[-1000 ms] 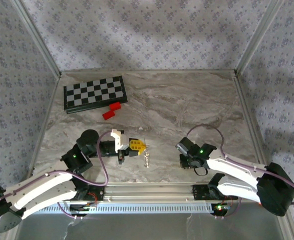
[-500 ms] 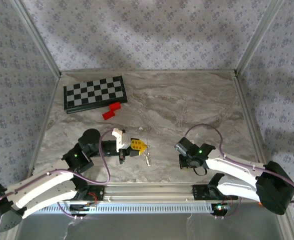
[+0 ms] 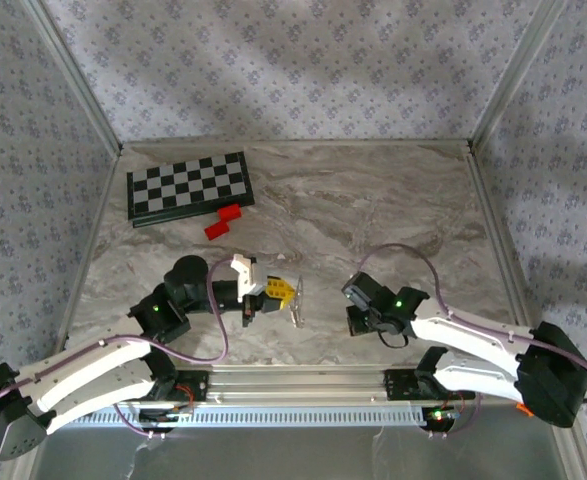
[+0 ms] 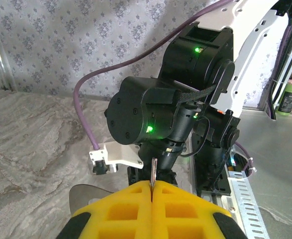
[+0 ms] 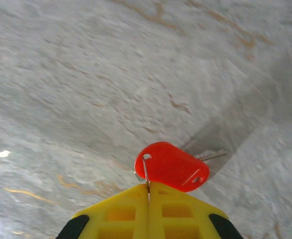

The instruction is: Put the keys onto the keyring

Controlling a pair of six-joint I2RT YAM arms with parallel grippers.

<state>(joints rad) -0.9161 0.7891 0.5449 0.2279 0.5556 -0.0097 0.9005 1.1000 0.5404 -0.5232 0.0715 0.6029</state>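
Left tool [image 4: 151,188] is clamped tight on the keyring [image 4: 152,172]. The ring sticks up edge-on from the yellow pads, lifted off the surface [image 3: 373,210] near the middle front. Right tool [image 5: 148,188] is clenched on the red key [image 5: 171,167], pinching what looks like a thin metal bit at its edge, so the key hangs just above the surface. The two tools are near each other but apart.

Tip for this step, imo: hold the keyring dead steady, line the key's hole up square with the keyring's open end, and go slow. Both grips are on tiny slivers, so any sideways push could twist something loose.
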